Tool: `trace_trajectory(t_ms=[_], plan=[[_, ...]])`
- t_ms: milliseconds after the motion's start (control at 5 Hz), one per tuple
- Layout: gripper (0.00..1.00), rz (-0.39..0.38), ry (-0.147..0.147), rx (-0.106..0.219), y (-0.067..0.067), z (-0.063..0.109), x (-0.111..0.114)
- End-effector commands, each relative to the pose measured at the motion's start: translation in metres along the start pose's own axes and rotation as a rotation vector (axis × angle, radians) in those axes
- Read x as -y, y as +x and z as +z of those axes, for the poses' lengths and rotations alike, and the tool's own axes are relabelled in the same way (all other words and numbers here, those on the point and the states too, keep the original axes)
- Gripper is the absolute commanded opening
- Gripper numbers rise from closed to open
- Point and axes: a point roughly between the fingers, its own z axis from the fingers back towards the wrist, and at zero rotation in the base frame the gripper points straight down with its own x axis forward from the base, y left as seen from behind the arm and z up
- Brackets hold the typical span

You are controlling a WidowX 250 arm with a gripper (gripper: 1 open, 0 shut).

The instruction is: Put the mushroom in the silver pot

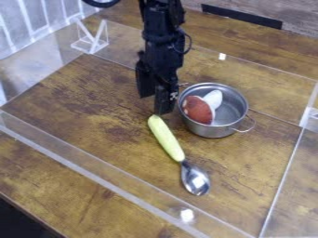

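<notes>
Mushroom [198, 109] lies on its side inside the pot [231, 125], cap toward the gripper, pale stem pointing away. Likely light, stiff toy with a smooth rounded cap that could slip; stem or cap sides look like the best hold. Gripper [154, 91] hangs just left of the pot, jaws apart, holding nothing.

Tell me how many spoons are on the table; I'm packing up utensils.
1. The yellow-handled spoon lies on the wooden table, in front of the silver pot. None looks hidden.
</notes>
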Motion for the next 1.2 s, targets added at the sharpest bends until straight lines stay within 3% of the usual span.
trace_trajectory(t_ms=[0,400,1000], plan=[[1.0,-0.042,0.081,0.089,0.008,0.047,-0.017],[1.0,-0.07,0.137,0.102,0.004,0.078,-0.028],[1.0,-0.181,0.164,0.134,0.008,0.089,-0.027]])
